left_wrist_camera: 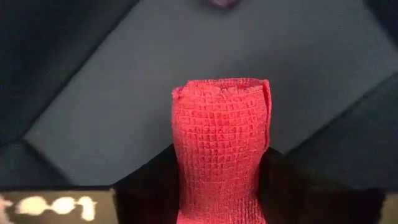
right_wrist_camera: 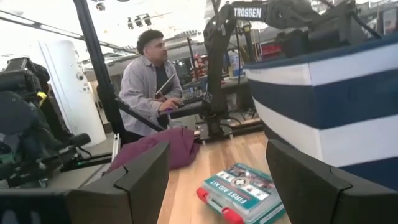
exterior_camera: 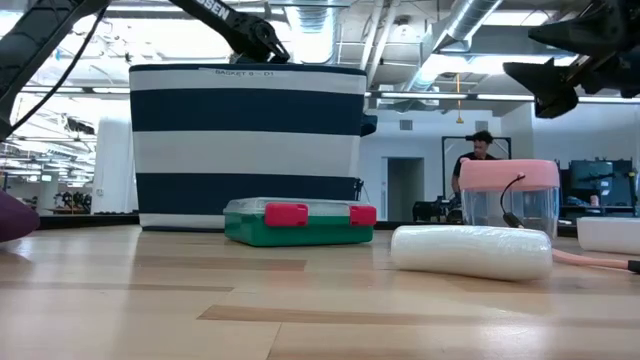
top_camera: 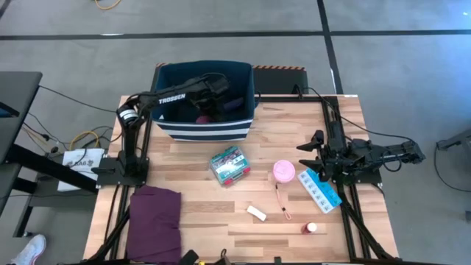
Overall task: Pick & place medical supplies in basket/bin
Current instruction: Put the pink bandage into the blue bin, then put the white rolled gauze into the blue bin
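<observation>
Magenta roll (left_wrist_camera: 221,149) clamped in the left tool (top_camera: 213,92) inside the navy bin (top_camera: 246,121); right tool (top_camera: 313,151) open.

- "TROSSEN" in white letters on the left arm (top_camera: 173,96), legible in the high and right wrist views.
- "FIRST AID KIT" on the lid of the green-red clear packet (right_wrist_camera: 239,190).
- Small lettering on the bin (exterior_camera: 245,72) rim, not fully legible.

Wooden table (top_camera: 206,213): bin (top_camera: 206,129), first-aid box (top_camera: 229,165), perhaps tube (top_camera: 256,213).
</observation>
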Controlling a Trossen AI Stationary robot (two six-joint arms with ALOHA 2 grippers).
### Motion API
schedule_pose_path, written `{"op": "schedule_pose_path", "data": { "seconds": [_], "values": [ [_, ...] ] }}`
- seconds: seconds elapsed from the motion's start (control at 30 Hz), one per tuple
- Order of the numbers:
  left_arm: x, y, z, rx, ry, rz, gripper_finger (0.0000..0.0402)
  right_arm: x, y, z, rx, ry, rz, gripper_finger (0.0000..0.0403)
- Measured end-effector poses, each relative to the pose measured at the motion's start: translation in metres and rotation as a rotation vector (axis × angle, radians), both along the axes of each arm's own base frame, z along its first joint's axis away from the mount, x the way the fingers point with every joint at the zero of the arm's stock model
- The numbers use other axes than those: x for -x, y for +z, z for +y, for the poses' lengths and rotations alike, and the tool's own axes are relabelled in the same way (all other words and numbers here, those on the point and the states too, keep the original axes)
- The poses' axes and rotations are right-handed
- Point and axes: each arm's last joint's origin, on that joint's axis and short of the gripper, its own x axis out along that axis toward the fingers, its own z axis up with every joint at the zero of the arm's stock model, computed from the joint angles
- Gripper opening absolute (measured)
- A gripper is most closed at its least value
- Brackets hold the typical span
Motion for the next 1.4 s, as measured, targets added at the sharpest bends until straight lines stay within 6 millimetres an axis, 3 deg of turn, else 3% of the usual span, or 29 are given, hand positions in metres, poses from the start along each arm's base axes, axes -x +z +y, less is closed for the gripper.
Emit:
{"op": "schedule_pose_path", "data": {
  "seconds": [0.1,0.27,0.5,0.83,0.93,1.07,1.4],
  "values": [
    [-0.003,-0.001,-0.003,0.017,-0.023,-0.018,0.0169,0.0,0.002,0.0,0.005,-0.001,-0.019,0.026],
    [0.001,-0.007,-0.007,-0.058,-0.063,0.101,0.0206,0.0,0.002,0.0,0.005,-0.001,-0.018,0.026],
    [0.003,-0.007,-0.005,0.001,0.023,0.056,0.0254,0.0,0.003,0.0,0.003,-0.001,-0.031,0.026],
    [0.0,-0.004,-0.004,-0.006,0.056,0.024,0.027,0.001,0.003,0.0,0.003,0.0,-0.032,0.026],
    [-0.001,0.009,-0.004,0.016,0.047,0.014,0.027,0.001,0.003,0.0,0.003,-0.001,-0.032,0.026],
    [-0.004,0.042,-0.007,0.012,0.03,-0.006,0.027,0.001,0.005,0.0,0.001,-0.001,-0.048,0.026],
    [-0.015,0.126,-0.032,-0.18,-0.028,-0.132,0.0233,0.001,0.004,0.0,0.0,-0.001,-0.047,0.026]
  ]
}}
